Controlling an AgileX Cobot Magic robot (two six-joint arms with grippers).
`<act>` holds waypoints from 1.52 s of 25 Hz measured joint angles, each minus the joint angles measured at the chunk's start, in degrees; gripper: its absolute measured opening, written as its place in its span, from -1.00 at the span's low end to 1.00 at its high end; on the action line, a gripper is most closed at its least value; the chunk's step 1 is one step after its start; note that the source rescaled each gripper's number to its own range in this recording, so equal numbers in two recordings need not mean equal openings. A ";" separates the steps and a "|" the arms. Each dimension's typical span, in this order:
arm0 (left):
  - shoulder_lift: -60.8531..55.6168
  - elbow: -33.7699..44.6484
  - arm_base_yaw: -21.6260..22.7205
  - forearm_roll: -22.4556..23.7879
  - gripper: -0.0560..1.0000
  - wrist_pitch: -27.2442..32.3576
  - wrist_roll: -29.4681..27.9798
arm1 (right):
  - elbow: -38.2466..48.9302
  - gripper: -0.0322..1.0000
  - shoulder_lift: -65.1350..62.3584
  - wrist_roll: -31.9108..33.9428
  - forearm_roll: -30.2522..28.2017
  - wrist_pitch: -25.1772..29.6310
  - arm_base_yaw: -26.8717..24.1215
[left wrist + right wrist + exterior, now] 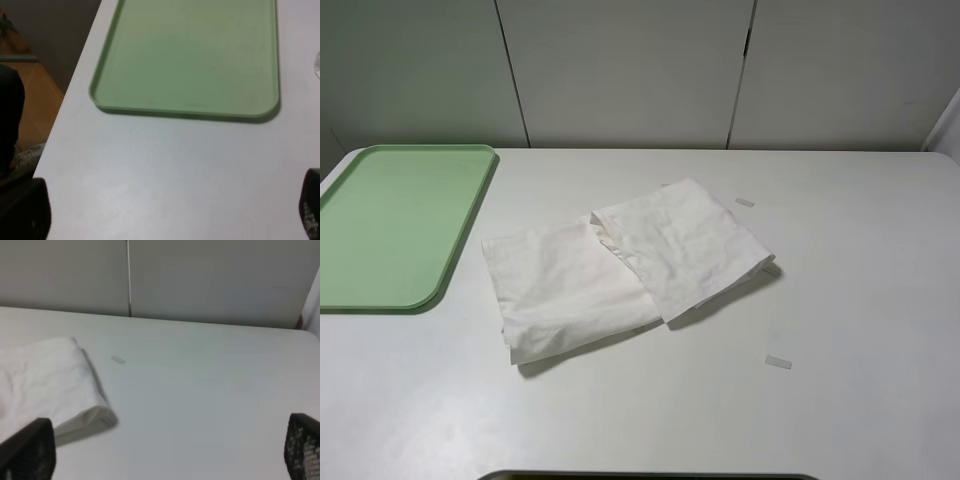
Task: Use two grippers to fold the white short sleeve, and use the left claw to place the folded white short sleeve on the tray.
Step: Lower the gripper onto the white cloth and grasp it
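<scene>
The white short sleeve [620,265] lies folded in two overlapping panels in the middle of the white table. The light-green tray [390,225] rests empty at the table's far left corner. Neither arm shows in the high view. In the left wrist view my left gripper [170,215] is open above bare table just in front of the tray [190,55], its fingertips [25,212] wide apart. My right gripper [167,450] is also open with nothing between its fingertips [305,447]. It hovers over bare table to the right of the shirt's folded edge [45,377].
Two small pale tape strips lie on the table, one [745,202] behind the shirt and one [778,362] in front to the right. White cabinet panels [630,70] stand behind the table. The table's left edge [65,100] drops to the floor beside the tray.
</scene>
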 joint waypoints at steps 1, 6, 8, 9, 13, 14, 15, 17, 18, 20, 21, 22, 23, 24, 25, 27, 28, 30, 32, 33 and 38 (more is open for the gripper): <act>0.00 0.00 0.00 0.00 1.00 0.00 0.00 | 0.25 1.00 0.00 0.00 0.00 0.26 0.00; 0.00 0.00 0.00 0.00 1.00 0.00 0.00 | 0.58 1.00 0.00 0.00 0.05 0.69 0.00; 0.00 0.00 0.00 0.00 1.00 0.00 0.00 | 0.58 1.00 0.00 0.12 0.05 2.73 0.00; 0.00 0.00 0.00 0.00 1.00 0.00 0.00 | 0.58 1.00 0.00 0.18 -0.04 3.88 0.00; 0.00 0.00 0.00 0.00 1.00 0.00 0.00 | 1.65 1.00 0.00 0.19 -0.68 6.69 0.00; 0.00 0.00 0.00 0.00 1.00 0.00 0.00 | 1.71 1.00 0.00 0.24 -0.75 6.74 0.00; 0.00 0.00 0.00 0.00 1.00 0.00 0.00 | 1.71 1.00 0.00 0.24 -0.75 6.74 0.00; 0.00 0.00 0.00 0.00 1.00 0.00 0.00 | 1.71 1.00 0.00 0.44 -0.75 6.74 0.00; 0.00 0.00 0.00 0.00 1.00 0.00 0.00 | 1.71 1.00 0.00 0.44 -0.75 6.74 0.00; 0.00 0.00 0.00 0.00 1.00 0.00 0.00 | 1.71 1.00 0.00 0.49 -0.75 6.74 0.00; 0.00 0.00 0.00 0.00 1.00 0.00 0.00 | 1.71 1.00 0.00 0.67 -0.37 6.74 0.00; 0.00 0.00 0.00 0.00 1.00 0.00 0.00 | 1.71 1.00 0.00 0.75 -0.37 6.74 0.00; 0.00 0.00 0.00 0.00 1.00 0.00 0.00 | 1.71 1.00 0.00 0.94 -0.37 6.74 0.00; 0.00 0.00 0.00 0.00 1.00 0.00 0.00 | 1.71 1.00 0.00 1.23 -0.37 6.74 0.00; 0.00 0.00 0.00 0.00 1.00 0.00 0.00 | 1.71 1.00 0.00 1.52 0.19 6.74 0.00; 0.00 0.00 0.00 0.00 1.00 0.00 0.00 | 1.71 1.00 0.00 1.56 0.18 6.74 0.00; 0.00 0.00 0.00 0.00 1.00 0.00 0.00 | 1.71 1.00 0.00 1.56 0.18 6.74 0.00; 0.00 0.00 0.00 0.00 1.00 0.00 0.00 | 1.71 1.00 0.00 1.68 0.30 6.74 0.00; 0.00 0.00 0.00 0.00 1.00 0.00 0.00 | 1.71 1.00 0.00 1.69 0.30 6.74 0.00; 0.00 0.00 0.00 0.00 1.00 0.00 0.00 | 1.71 1.00 0.00 1.69 0.30 6.74 0.00; 0.00 0.00 0.00 0.00 1.00 0.00 0.00 | 1.71 1.00 0.00 1.69 0.30 6.74 0.00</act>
